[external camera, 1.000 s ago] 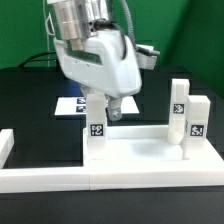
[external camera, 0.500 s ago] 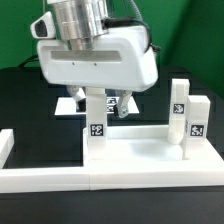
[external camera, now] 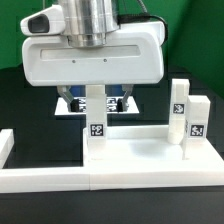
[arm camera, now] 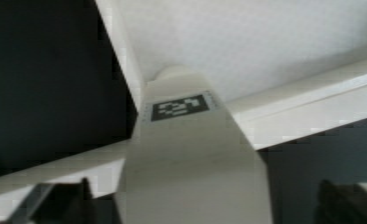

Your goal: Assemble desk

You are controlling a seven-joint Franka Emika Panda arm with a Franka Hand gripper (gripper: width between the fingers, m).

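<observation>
The white tabletop panel (external camera: pixel 140 150) lies flat with three block legs standing on it. One tagged leg (external camera: pixel 97 130) stands at the near corner on the exterior view's left, and two more legs (external camera: pixel 180 105) (external camera: pixel 197 120) stand on the right. My gripper (external camera: pixel 97 103) hangs straight over the left leg, with its fingers on either side of the leg's top. In the wrist view the leg (arm camera: pixel 189 150) fills the space between the dark fingers (arm camera: pixel 55 200), with a gap showing on each side. The gripper (arm camera: pixel 198 208) is open around the leg.
Long white border rails (external camera: pixel 100 182) run along the front of the panel, with an upright end (external camera: pixel 5 145) at the exterior view's left. The marker board (external camera: pixel 68 106) lies on the black table behind the leg. A green wall stands at the back.
The gripper has turned about its vertical axis until its wide face squares to the camera. It now straddles the left leg. The leg and its tag have not moved.
</observation>
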